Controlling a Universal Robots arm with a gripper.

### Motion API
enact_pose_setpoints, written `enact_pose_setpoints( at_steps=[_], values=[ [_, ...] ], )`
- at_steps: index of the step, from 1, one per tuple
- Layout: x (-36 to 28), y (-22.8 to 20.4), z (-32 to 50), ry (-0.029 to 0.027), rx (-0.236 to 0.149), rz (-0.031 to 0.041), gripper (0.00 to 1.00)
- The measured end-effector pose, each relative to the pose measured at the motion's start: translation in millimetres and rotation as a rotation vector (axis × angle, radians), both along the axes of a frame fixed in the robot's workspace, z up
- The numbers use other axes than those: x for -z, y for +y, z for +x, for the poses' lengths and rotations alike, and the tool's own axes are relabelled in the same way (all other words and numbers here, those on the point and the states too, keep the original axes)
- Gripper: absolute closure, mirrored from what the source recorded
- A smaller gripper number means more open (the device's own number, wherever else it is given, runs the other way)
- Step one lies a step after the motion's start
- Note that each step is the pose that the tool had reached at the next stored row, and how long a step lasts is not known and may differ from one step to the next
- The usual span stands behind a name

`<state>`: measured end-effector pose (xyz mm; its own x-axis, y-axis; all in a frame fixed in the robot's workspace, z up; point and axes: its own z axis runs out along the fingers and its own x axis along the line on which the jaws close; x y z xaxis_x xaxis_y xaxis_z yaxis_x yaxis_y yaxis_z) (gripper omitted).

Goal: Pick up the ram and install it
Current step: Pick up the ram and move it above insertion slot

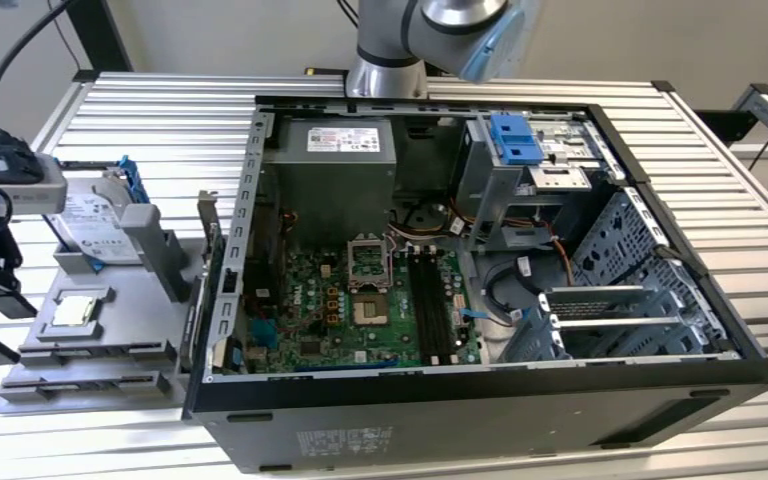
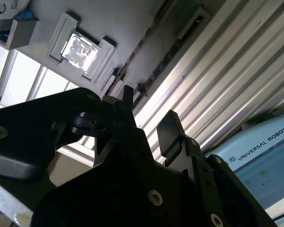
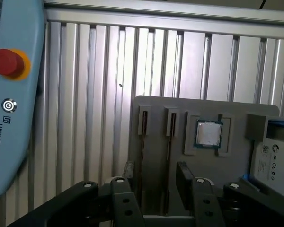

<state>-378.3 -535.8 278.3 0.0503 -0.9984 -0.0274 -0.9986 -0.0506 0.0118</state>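
**Ram pick-up station, end effector over the parts holder.** Exterior view: an open computer case (image 1: 491, 425) lies on the ribbed worktop (image 1: 157, 110). A grey holder (image 1: 137, 322) sits at 9 o'clock of the case. On the holder, a hard drive (image 1: 91, 215) is at 12 o'clock of a square processor chip (image 1: 73, 310), and two narrow slots are at 6 o'clock of the chip. First wrist view: the ram (image 3: 168, 151) stands on edge in the slot nearer the chip and appears as a thin dark strip. The end effector (image 3: 156, 168) hangs above the slots, released, with its fingers (image 3: 183, 176) parted and nothing between them. It is apart from the ram.
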Motion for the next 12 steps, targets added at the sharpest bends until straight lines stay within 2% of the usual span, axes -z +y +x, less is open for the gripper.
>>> enact_pose_setpoints(
  at_steps=[12],
  values=[
    [17.1, 0.0, 0.0, 0.0000, 0.000, 0.0000, 0.00]
  ],
)
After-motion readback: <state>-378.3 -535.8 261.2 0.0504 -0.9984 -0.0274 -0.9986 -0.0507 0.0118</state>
